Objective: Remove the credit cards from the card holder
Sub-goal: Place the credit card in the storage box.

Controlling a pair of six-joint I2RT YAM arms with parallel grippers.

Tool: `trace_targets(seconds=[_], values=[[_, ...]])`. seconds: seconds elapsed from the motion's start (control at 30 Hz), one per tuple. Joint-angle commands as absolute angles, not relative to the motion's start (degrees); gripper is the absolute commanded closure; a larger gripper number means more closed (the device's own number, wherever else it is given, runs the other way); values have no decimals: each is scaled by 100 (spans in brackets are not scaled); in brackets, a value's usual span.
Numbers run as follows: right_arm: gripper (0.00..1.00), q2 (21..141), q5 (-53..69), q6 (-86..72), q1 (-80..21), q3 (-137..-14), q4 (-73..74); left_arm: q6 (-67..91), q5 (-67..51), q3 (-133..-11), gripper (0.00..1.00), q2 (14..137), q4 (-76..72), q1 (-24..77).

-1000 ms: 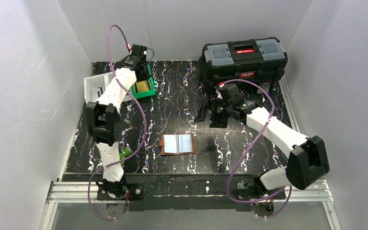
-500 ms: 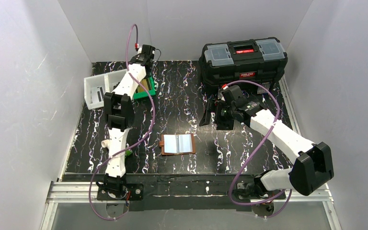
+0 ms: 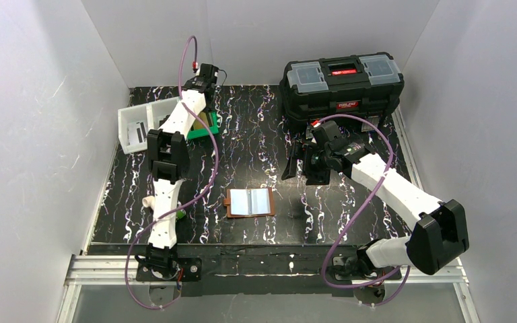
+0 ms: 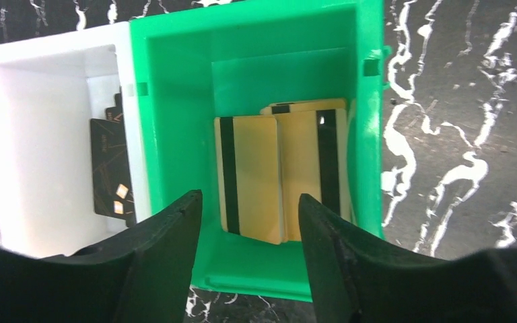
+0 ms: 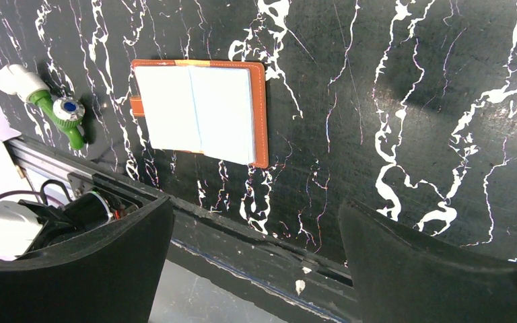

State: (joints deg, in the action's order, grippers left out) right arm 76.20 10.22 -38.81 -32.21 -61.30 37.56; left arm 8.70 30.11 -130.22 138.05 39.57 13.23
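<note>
Since yellow, black-striped credit cards (image 4: 249, 168) lie in the green plastic bin (image 4: 175, 101), at eleven o'clock from the open brown leather card holder (image 3: 250, 202), the emptying looks nearly done. The left gripper (image 4: 250, 205) and right gripper (image 5: 252, 215) both have their fingers apart, holding nothing.

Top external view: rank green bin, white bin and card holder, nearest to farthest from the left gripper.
1. green bin: directly below the left gripper, at the far left of the table.
2. white bin: right beside the green bin, further left.
3. card holder: lying open at the table's centre, toward the near edge.
</note>
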Motion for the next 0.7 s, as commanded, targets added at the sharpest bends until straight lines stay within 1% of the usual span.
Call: trace_targets(seconds=[0.0, 0.17, 0.4, 0.53, 0.67], values=[[2, 7532, 949, -3880, -3200, -6323, 3731, 941, 2479, -13273, 44, 13000, 4139, 1341], [2, 7616, 860, -3886, -3203, -6313, 3695, 1239, 1822, -13084, 41, 12399, 4294, 1382], [2, 7799, 479, -3918, -3192, -6340, 3736, 1800, 888, -11666, 41, 11129, 4299, 1713], [2, 7776, 373, -4030, -3134, -6229, 3655, 1884, 824, -10798, 40, 10483, 4295, 2124], [2, 7619, 289, -4096, -3018, -6022, 3560, 2049, 864, -9964, 37, 9874, 4249, 2604]])
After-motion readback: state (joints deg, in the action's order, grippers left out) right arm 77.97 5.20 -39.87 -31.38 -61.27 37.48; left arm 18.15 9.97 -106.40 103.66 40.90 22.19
